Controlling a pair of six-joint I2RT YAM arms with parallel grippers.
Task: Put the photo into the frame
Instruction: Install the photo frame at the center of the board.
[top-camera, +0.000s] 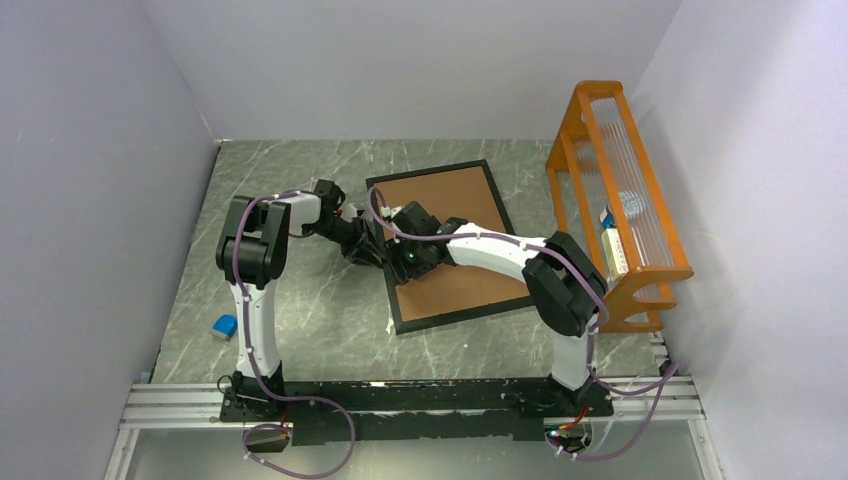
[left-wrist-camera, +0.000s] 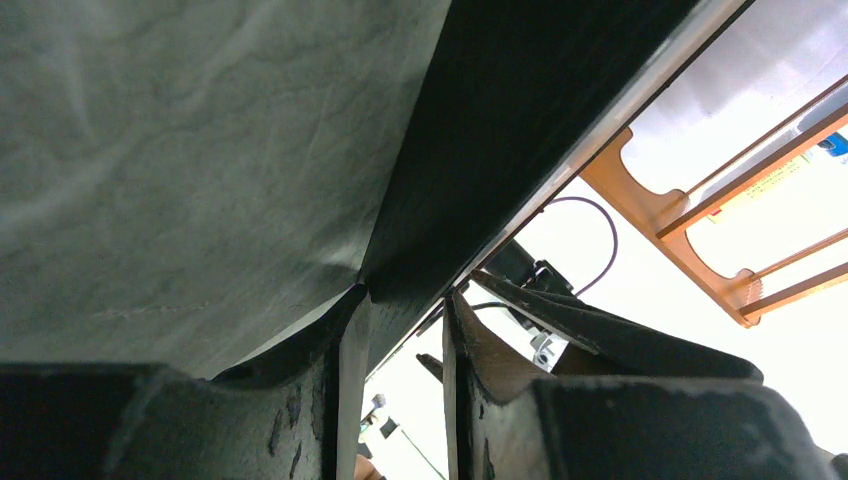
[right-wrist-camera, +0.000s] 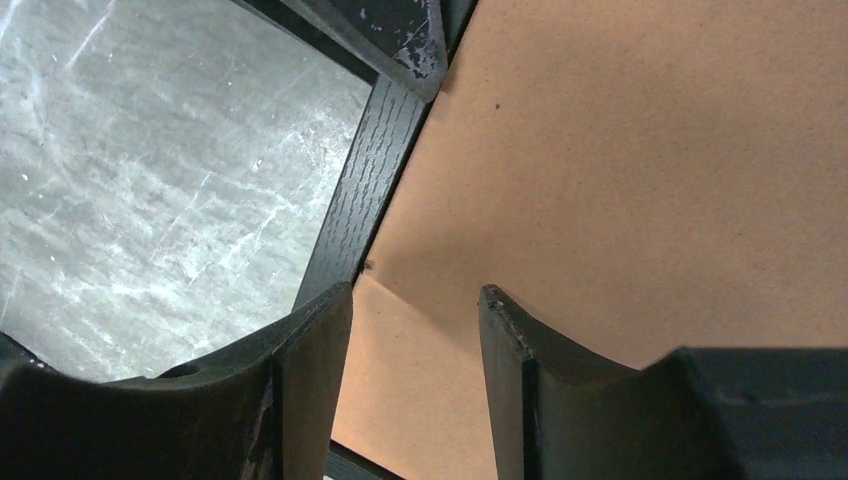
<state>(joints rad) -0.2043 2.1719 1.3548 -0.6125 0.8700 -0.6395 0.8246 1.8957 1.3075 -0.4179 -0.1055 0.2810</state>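
Two tools are at the left side of the frame (right-wrist-camera: 360, 190). The right tool (right-wrist-camera: 415, 300) hangs just over the brown board (right-wrist-camera: 620, 180), right beside the frame's black rail. Its fingers stand apart with nothing between them, so it is open and holds nothing. The left tool (left-wrist-camera: 405, 300) has that same rail running down between its fingers. I think it is pinching the frame's edge.

The frame lies on the tabletop (right-wrist-camera: 150, 180), and the board fills it from rail to rail. No photo shows in any view. It may be under the board, but I cannot tell. If it is, the job is nearly done and only letting go is left. If not, the board must come out and the photo go in.
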